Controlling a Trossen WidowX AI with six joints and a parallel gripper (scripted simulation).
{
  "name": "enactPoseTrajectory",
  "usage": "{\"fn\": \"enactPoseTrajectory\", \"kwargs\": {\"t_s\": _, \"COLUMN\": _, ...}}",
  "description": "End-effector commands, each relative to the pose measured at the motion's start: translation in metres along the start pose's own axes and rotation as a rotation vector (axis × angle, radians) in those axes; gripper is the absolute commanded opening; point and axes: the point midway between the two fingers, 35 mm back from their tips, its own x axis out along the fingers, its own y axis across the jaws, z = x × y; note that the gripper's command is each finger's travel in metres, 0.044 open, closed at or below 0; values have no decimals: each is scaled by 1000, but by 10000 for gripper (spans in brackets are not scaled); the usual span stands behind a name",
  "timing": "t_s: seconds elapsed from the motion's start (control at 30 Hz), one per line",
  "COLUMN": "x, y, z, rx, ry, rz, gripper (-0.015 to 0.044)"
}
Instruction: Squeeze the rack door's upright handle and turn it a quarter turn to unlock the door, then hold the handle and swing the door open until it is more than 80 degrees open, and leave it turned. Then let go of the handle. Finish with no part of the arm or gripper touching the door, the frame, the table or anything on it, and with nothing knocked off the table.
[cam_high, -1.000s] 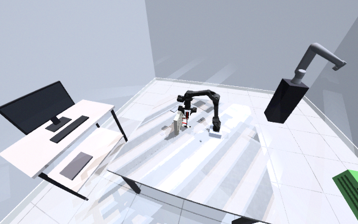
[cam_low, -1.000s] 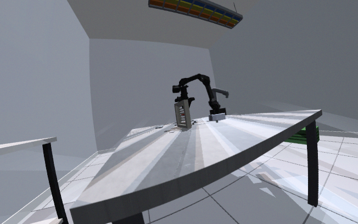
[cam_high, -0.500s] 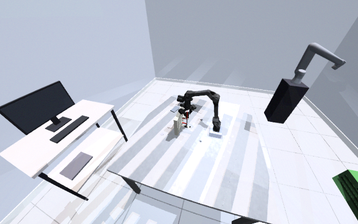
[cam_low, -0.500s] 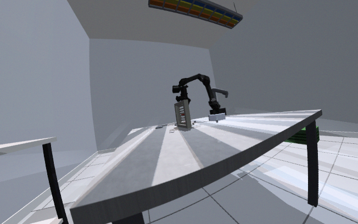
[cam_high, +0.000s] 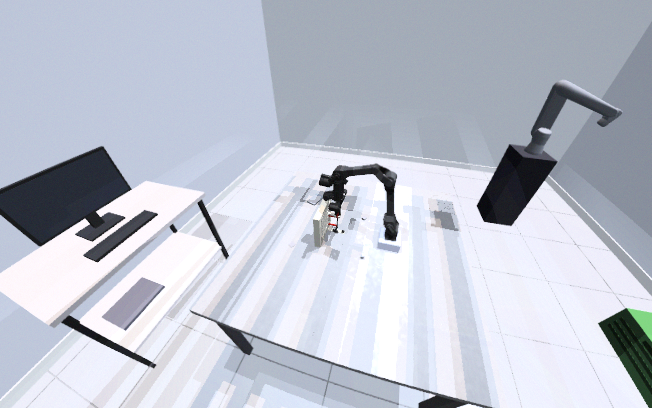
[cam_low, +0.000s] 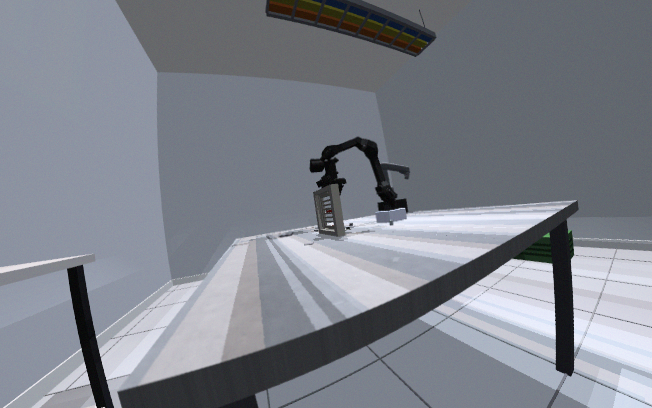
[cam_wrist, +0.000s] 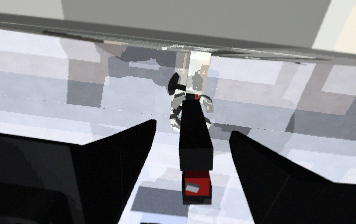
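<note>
The rack's pale frame (cam_high: 318, 231) (cam_low: 339, 215) stands upright on the table. Its broad grey side (cam_wrist: 200, 22) crosses the top of the wrist view. Pale slats show inside the frame in the exterior view, with small red parts behind them. How far the door stands open cannot be told. The black handle (cam_wrist: 194, 127) with a red end stands between my fingers in the wrist view, with a gap on each side. My gripper (cam_wrist: 193, 130) is open and points down beside the frame. In the top and exterior views its fingertips are too small or hidden behind the frame.
Small loose pieces lie near the rack, one dark piece (cam_high: 363, 218) toward the arm's base and another (cam_high: 362, 257) in front. A flat outlined item (cam_high: 314, 199) lies behind the frame. The arm's white base block (cam_high: 389, 245) (cam_low: 391, 215) is to the right.
</note>
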Motion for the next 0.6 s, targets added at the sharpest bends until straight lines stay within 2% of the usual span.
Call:
{"fn": "enactPoseTrajectory", "kwargs": {"t_s": 0.0, "x": 0, "y": 1, "z": 0, "rx": -254, "ry": 0, "rz": 4, "gripper": 282}}
{"fn": "enactPoseTrajectory", "kwargs": {"t_s": 0.57, "x": 0, "y": 1, "z": 0, "rx": -1097, "ry": -2, "rz": 3, "gripper": 282}}
